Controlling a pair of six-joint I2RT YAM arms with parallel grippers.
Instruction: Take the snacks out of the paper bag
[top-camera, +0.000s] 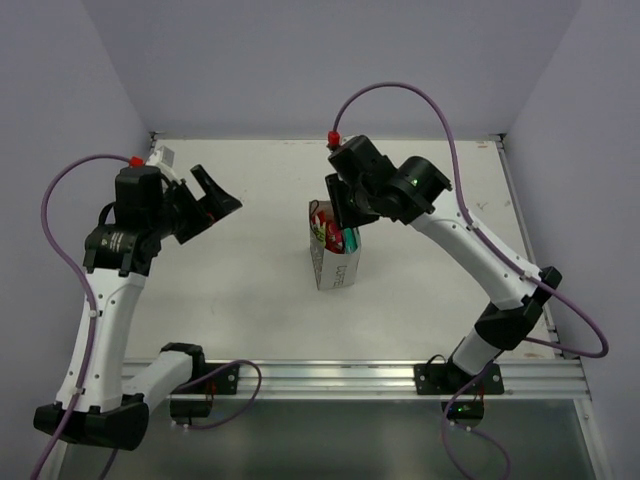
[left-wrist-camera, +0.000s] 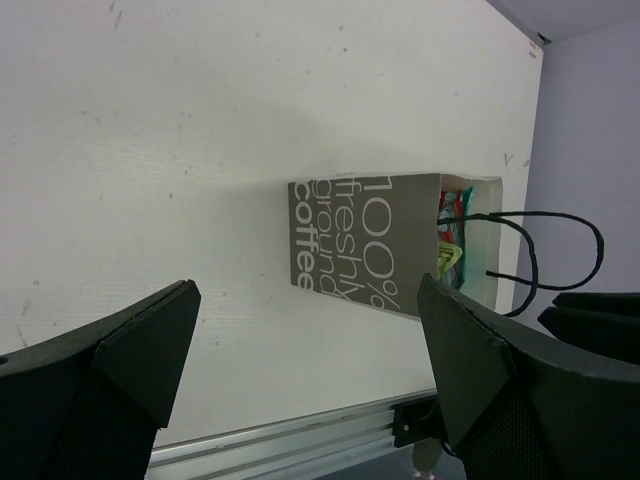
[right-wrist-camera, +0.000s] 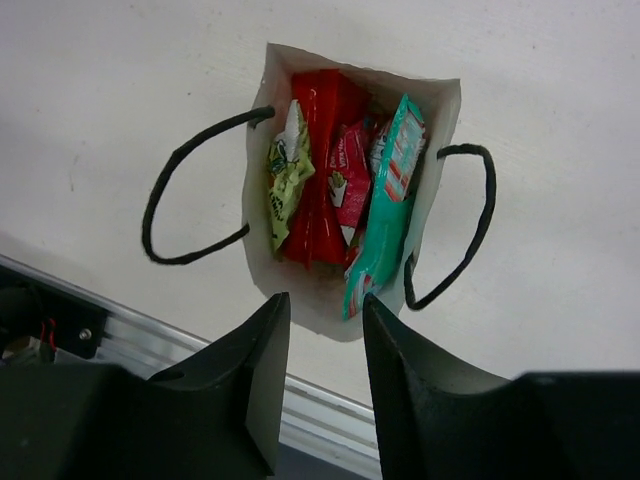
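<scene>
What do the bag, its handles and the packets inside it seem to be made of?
The paper bag looks like matte paper: a flat grey printed side and a plain white inside. Its handles seem to be thin black cord, perhaps twisted paper or string. The red packet and teal packet look like glossy, crinkled foil or plastic film.

The paper bag's (right-wrist-camera: 435, 120) walls hide the snack packets' (right-wrist-camera: 318, 150) lower ends; from above, the right gripper (top-camera: 343, 212) covers much of its mouth.
</scene>
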